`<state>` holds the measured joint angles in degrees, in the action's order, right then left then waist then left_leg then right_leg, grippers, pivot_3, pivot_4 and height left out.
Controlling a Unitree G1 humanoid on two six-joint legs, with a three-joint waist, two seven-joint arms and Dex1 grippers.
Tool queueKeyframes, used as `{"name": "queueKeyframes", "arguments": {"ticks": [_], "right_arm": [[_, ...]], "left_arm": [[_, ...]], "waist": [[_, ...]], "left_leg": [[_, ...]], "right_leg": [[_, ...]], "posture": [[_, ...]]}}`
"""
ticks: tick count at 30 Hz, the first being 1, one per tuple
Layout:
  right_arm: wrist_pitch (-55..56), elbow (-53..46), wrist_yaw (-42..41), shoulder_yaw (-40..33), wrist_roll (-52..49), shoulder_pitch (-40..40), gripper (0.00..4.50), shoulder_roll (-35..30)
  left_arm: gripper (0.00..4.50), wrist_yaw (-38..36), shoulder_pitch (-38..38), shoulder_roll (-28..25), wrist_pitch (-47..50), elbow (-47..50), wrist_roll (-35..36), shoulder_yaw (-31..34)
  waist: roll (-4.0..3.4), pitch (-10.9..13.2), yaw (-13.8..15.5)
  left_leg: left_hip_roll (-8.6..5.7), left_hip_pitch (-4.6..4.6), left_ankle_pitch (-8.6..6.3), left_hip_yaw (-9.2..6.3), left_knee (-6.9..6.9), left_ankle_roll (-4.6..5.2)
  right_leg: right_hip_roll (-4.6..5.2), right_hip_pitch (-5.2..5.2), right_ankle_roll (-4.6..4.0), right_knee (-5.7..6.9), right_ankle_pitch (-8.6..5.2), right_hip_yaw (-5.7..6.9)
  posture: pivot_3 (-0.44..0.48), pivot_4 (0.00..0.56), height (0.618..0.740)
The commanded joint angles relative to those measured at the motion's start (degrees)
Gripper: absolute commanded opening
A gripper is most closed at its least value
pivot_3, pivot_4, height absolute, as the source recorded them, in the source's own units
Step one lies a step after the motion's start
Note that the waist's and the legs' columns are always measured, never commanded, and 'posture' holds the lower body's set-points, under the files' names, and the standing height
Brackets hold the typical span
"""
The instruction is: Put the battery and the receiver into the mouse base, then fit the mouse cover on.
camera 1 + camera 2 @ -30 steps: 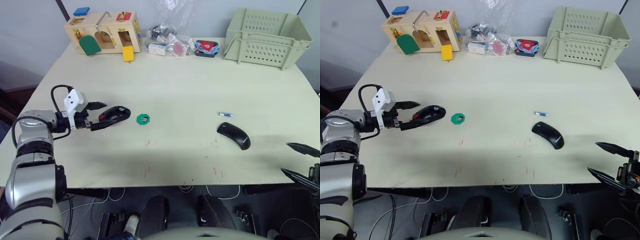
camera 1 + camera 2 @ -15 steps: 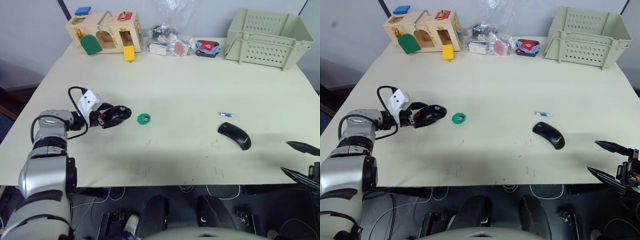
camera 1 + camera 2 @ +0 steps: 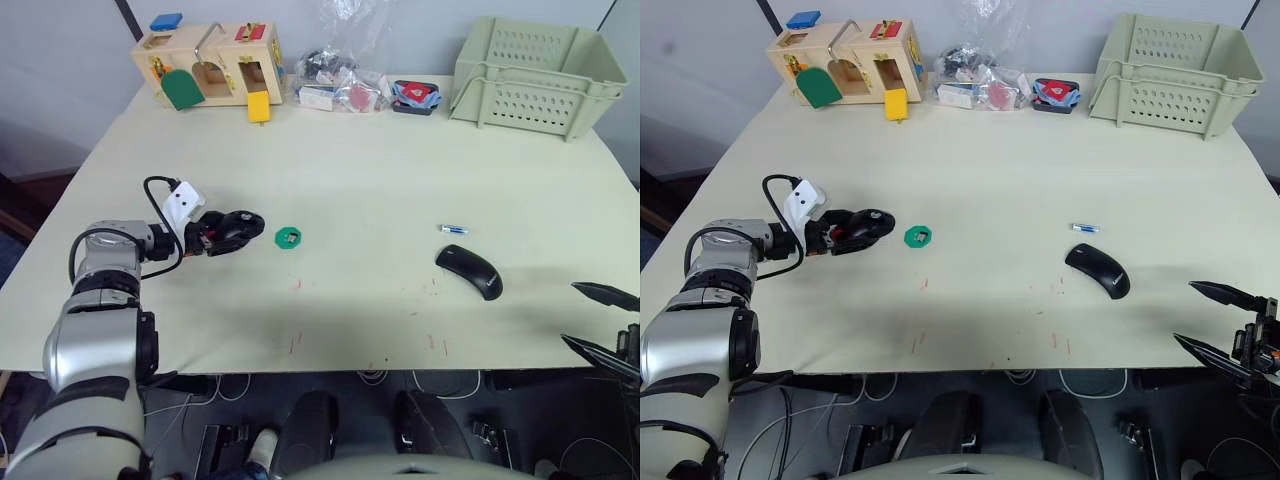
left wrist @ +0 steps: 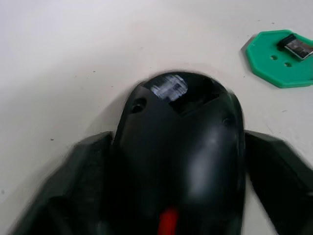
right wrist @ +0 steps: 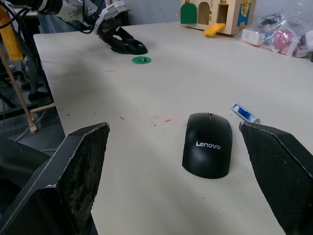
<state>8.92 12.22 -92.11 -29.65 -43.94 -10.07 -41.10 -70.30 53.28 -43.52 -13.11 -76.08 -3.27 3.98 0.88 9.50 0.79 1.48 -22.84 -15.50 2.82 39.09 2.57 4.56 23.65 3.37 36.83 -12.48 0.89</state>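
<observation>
At the lower right edge of the head view, the right gripper (image 3: 600, 320) hangs off the near edge of the pale table (image 3: 380, 180), its two black fingers spread wide and holding nothing. Just above and left of it, right of centre, lies the mouse cover (image 3: 468, 270), a smooth black shell marked Lenovo, with the battery (image 3: 452, 229), a tiny white cylinder with a blue end, just beyond it. At centre left, the left gripper (image 3: 212, 236) has a finger on either side of the mouse base (image 3: 235, 229), pressed to its flanks in the left wrist view, so it looks closed on the base, which sits on the table. Just right of the base lies a green octagonal disc (image 3: 287, 237) carrying the receiver (image 4: 295, 45), a small dark stub. Along the top of the frame stand a wooden latch box (image 3: 205, 65), a clear bag of small parts (image 3: 335, 80) and a pale green crate (image 3: 530, 75).

The step in hand appears to be securing the base. Next, the battery likely needs a fine pinch by the right gripper and a careful carry across to the base.
</observation>
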Motion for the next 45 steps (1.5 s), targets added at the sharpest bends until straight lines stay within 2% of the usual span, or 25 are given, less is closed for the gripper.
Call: {"name": "queueKeyframes", "arguments": {"ticks": [1,19,29,35,45], "right_arm": [[0.18,-1.26,-0.18,-1.61,-0.46,0.19,4.5,0.07],[0.27,-0.58,-0.39,0.31,-0.78,1.9,4.5,-0.07],[1.16,-0.05,-0.39,2.84,-1.06,3.6,4.5,0.29],[3.96,1.6,-0.39,5.26,-1.49,6.14,4.5,0.54],[4.13,2.16,-0.39,7.12,-1.91,7.23,4.5,-0.52]], "left_arm": [[2.91,-1.18,0.75,-0.95,0.24,0.12,-0.18,0.37],[2.91,-3.89,-0.18,-3.69,-1.49,1.46,1.18,1.48],[2.91,-14.2,-2.12,-7.23,-2.39,7.78,4.85,2.43],[2.91,-15.49,-5.16,-6.41,4.03,21.4,7.57,1.9],[2.91,-11.17,-17.59,-3.46,23.41,61.11,13.49,-2.12]], "waist": [[0.0,0.0,-0.02],[0.0,0.0,-0.17],[0.02,0.01,-0.11],[0.04,0.02,0.06],[0.03,0.02,-0.06]], "left_leg": [[0.0,0.0,0.0,0.0,0.0,0.0],[0.0,0.0,0.0,0.0,0.0,0.0],[0.0,0.0,0.0,0.01,0.01,0.0],[0.01,-0.04,0.0,-0.03,0.07,0.0],[0.02,-0.02,0.0,-0.11,0.1,0.0]], "right_leg": [[0.0,0.0,0.0,0.0,0.0,0.0],[0.0,0.0,0.0,0.01,0.0,0.0],[0.01,0.0,0.0,0.01,0.0,-0.01],[0.01,0.0,0.0,0.03,0.0,0.01],[0.02,0.0,0.0,0.05,0.01,-0.09]], "posture": [[0.0,0.15,0.74],[0.0,0.15,0.74],[0.0,0.15,0.74],[0.0,0.15,0.74],[0.0,0.15,0.74]]}}
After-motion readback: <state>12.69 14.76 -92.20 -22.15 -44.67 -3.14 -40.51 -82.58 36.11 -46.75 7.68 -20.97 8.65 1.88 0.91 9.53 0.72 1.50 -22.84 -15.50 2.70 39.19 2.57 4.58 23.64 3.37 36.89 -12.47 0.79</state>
